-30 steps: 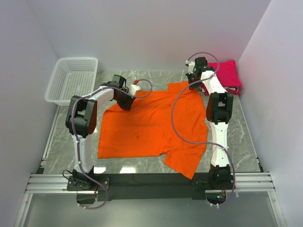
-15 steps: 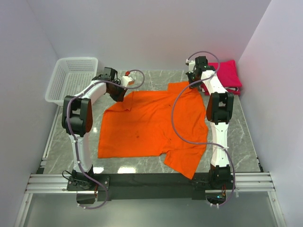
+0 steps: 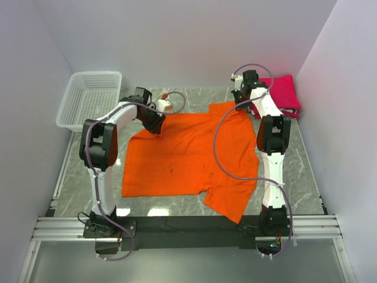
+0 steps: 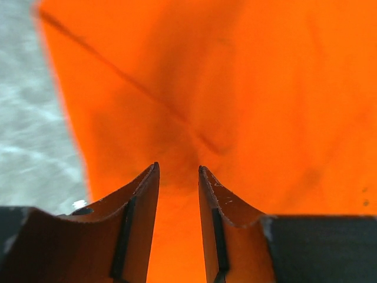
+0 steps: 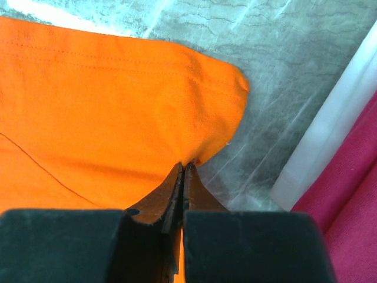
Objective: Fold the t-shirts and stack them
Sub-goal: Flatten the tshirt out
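Note:
The orange t-shirt point(image 3: 188, 156) lies spread on the marble table, one sleeve trailing at the near right. My left gripper point(image 3: 158, 122) sits low over its far left corner. In the left wrist view that gripper point(image 4: 178, 168) is open by a narrow gap, with orange cloth point(image 4: 247, 88) showing under and between the fingers. My right gripper point(image 3: 241, 106) is at the shirt's far right corner. In the right wrist view it point(image 5: 184, 165) is shut on the hem of the orange cloth point(image 5: 106, 100). Folded crimson-pink t-shirts point(image 3: 281, 91) lie stacked at the back right, also seen as pink cloth point(image 5: 347, 194) over a white layer point(image 5: 330, 141).
A white mesh basket point(image 3: 91, 99) stands at the back left. Bare marble table point(image 3: 88, 171) shows left of the shirt and along its near edge. Walls close in on three sides, and the black rail point(image 3: 188, 227) with both arm bases runs along the front.
My left gripper swung back-left off the shirt's corner, then came forward onto it again, its jaws a little wider. The right arm and the shirt have stayed put.

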`<state>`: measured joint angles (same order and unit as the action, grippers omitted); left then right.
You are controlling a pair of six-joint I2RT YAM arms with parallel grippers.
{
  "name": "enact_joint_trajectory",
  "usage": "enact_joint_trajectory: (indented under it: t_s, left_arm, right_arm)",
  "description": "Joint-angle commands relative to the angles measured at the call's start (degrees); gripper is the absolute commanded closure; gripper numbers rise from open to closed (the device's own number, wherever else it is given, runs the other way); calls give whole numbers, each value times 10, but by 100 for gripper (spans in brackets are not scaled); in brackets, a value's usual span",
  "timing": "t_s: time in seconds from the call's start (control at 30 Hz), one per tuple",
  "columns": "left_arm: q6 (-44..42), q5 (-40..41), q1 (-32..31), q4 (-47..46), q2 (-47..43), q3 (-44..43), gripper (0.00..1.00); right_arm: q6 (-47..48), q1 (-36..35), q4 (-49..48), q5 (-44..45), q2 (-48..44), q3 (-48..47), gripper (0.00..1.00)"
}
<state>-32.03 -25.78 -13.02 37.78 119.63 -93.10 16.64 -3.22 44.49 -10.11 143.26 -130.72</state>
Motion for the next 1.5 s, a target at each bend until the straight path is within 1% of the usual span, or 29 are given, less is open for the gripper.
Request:
enact_joint_trajectory:
  t_s: [0.0, 0.13, 0.17, 0.23, 0.27, 0.37, 0.43, 0.47, 0.5, 0.53, 0.57, 0.67, 0.77, 0.93, 0.97, 1.03, 1.07, 1.1, 1.13, 1.3, 1.47]
  left_arm:
    - [7, -17, -18, 14, -16, 12, 61]
    - [14, -6, -26, 10, -6, 10, 61]
    - [15, -2, -27, 10, -1, 6, 63]
    - [19, 9, -27, 2, 6, 4, 67]
    - [20, 13, -27, 0, 5, 1, 74]
    - [21, 24, -26, -11, 3, 1, 87]
    - [21, 36, -26, -14, 2, -2, 89]
    - [22, 39, -25, -13, 5, -6, 87]
    - [21, 38, -24, -11, 6, -9, 84]
    - [21, 38, -25, -8, 8, -12, 79]
    - [19, 36, -24, -5, 8, -12, 71]
    - [15, 28, -24, -2, 5, -6, 62]
    - [14, 19, -24, 6, 9, -7, 62]
    - [20, 24, -24, 3, 17, -7, 69]
    - [21, 28, -24, 0, 17, -6, 76]
    - [23, 36, -23, -10, 13, -3, 85]
    - [22, 39, -22, -14, 12, -3, 91]
    - [22, 44, -21, -17, 11, -5, 94]
    - [24, 47, -18, -18, 11, -10, 99]
    - [22, 57, 6, -24, 1, -40, 99]
    - [-4, 78, 42, -36, -6, -69, 99]
  right_arm:
    - [8, 1, -14, 6, -42, -7, 100]
    - [8, 1, -17, 9, -45, -3, 100]
    - [8, 1, -18, 9, -44, -4, 100]
    - [9, 1, -18, 8, -46, -4, 100]
    - [8, 1, -18, 9, -45, -2, 100]
    - [8, 1, -18, 10, -46, -3, 100]
    - [9, 1, -20, 10, -46, -2, 100]
    - [10, 1, -20, 9, -46, -4, 100]
    - [10, 1, -20, 9, -45, -3, 100]
    - [10, 1, -18, 8, -45, -5, 100]
    - [9, 1, -19, 8, -44, -5, 100]
    - [9, 1, -19, 8, -44, -4, 100]
    - [10, 1, -20, 10, -44, -2, 100]
    - [10, 1, -19, 11, -41, -8, 100]
    - [10, 1, -19, 11, -41, -8, 100]
    - [12, 1, -21, 11, -44, -5, 100]
    - [11, 1, -21, 11, -45, -5, 100]
    - [12, 1, -21, 11, -46, -5, 100]
    - [12, 1, -22, 11, -46, -7, 100]
    - [13, 1, -34, 11, -56, -4, 100]
    - [7, 1, -65, 11, -83, 11, 100]
